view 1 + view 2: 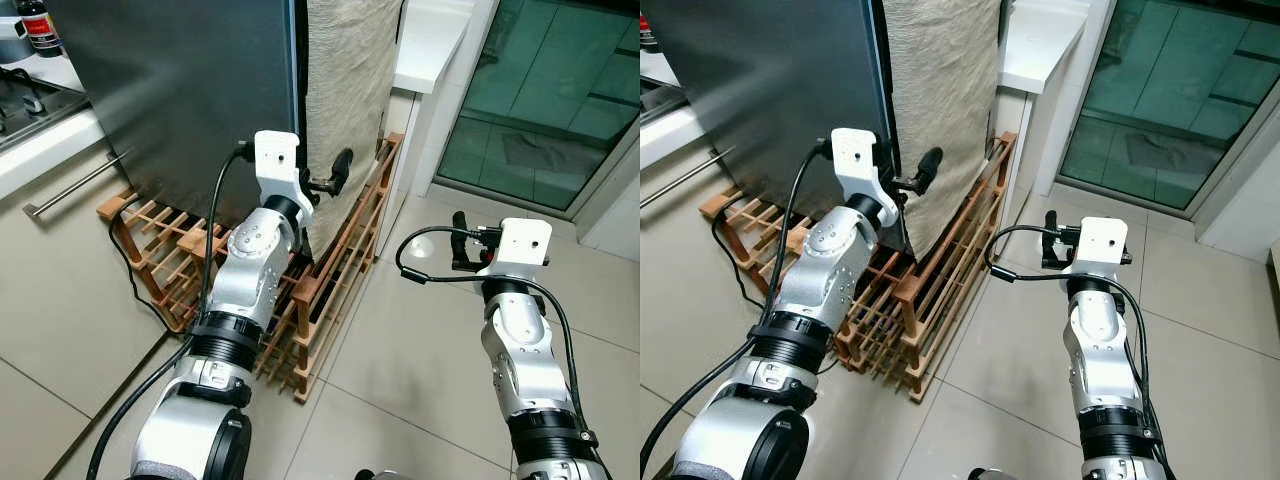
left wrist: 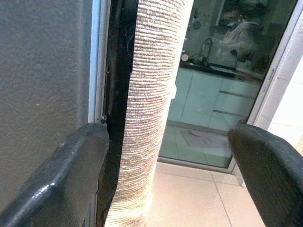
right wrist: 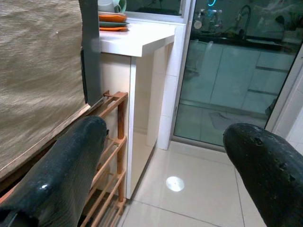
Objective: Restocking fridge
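While we look down from the head camera, the fridge [image 1: 190, 90] fills the upper left of the frame as a tall dark grey slab, its door shut, with a woven beige cloth [image 1: 345, 100] hanging down its side just right of the door edge. It stands on a low wooden rack [image 1: 330, 290] of slats that runs along the tiled floor [image 1: 400, 390] across the middle of the frame.

Our left gripper [image 1: 338, 172] sits at centre frame, raised to the fridge's front corner, its fingers spread apart and holding nothing. In the left wrist view the two black fingers [image 2: 57, 184] frame the dark seam between the grey door and the cloth, one finger close against the door face; we cannot tell if it touches.

Our right gripper [image 1: 460, 243] hovers at right of centre over bare floor, well apart from the fridge, and its fingers are likewise spread and empty. Its wrist view looks past the rack's end to a white tabletop [image 3: 137, 40] carrying stacked orange and green dishes [image 3: 112, 21].

At the upper right, a glass sliding door [image 1: 550, 90] takes up the frame. At the far upper left, a bottle [image 1: 38, 25] stands on a white counter beside a stove [image 1: 30, 100].
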{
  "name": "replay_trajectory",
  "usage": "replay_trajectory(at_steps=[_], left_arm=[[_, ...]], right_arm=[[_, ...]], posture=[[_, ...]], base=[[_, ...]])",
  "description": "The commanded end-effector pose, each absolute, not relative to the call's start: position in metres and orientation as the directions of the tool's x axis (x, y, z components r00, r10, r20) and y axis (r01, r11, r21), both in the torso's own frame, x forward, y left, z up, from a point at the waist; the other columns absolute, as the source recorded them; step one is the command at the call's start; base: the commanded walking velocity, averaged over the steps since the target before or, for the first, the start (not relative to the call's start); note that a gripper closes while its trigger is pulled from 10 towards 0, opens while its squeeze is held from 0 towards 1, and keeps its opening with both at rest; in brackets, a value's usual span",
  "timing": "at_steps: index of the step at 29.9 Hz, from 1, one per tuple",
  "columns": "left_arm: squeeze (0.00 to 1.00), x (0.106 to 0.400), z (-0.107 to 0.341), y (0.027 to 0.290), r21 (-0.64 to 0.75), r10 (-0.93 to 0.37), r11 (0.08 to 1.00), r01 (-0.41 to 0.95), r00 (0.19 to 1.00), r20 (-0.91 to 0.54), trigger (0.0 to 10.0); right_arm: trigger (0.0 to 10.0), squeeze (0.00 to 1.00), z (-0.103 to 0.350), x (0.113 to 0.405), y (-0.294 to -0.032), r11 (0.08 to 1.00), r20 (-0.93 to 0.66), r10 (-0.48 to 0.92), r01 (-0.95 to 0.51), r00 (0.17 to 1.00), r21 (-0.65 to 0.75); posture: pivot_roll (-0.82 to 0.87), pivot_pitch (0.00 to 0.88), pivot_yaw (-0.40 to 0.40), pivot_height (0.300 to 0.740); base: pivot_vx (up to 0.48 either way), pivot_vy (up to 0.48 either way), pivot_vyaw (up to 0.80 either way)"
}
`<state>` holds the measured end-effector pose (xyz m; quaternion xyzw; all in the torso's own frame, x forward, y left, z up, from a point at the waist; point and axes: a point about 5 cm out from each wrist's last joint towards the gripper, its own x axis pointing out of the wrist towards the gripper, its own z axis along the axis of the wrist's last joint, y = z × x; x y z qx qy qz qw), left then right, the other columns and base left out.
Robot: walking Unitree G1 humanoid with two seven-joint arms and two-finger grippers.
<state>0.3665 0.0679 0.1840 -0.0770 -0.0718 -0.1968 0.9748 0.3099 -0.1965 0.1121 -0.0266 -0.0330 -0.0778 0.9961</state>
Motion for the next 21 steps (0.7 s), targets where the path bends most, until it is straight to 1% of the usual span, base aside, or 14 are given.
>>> replay_trajectory(at_steps=[1,7,10,19,21], left_arm=[[0.0,0.37,0.184,0.062,-0.116,-0.379,0.91,0.398,0.912,0.154,10.0],[0.0,0.375,0.185,0.056,-0.143,-0.35,0.918,0.37,0.926,0.142,10.0],[0.0,0.379,0.188,0.06,-0.163,-0.298,0.933,0.32,0.943,0.147,10.0],[0.0,0.383,0.187,0.069,-0.169,-0.25,0.947,0.274,0.957,0.148,10.0],[0.0,0.384,0.188,0.073,-0.164,-0.218,0.956,0.242,0.964,0.149,10.0]], right_arm=[[10.0,0.0,0.117,0.31,-0.196,0.987,0.085,-0.152,0.156,0.985,-0.049],[10.0,0.0,0.117,0.308,-0.195,0.986,0.088,-0.153,0.157,0.984,-0.049],[10.0,0.0,0.118,0.308,-0.196,0.986,0.088,-0.156,0.16,0.984,-0.05],[10.0,0.0,0.116,0.306,-0.196,0.985,0.083,-0.157,0.162,0.984,-0.054],[10.0,0.0,0.116,0.306,-0.196,0.985,0.083,-0.157,0.162,0.984,-0.054]], posture=[[-0.11,0.052,0.008,0.74],[-0.12,0.053,0.014,0.74],[-0.13,0.053,0.017,0.74],[-0.13,0.05,0.02,0.74],[-0.13,0.049,0.02,0.74]], base=[[0.0,0.0,0.0],[0.0,0.0,0.0],[0.0,0.0,0.0],[0.0,0.0,0.0],[0.0,0.0,0.0]])
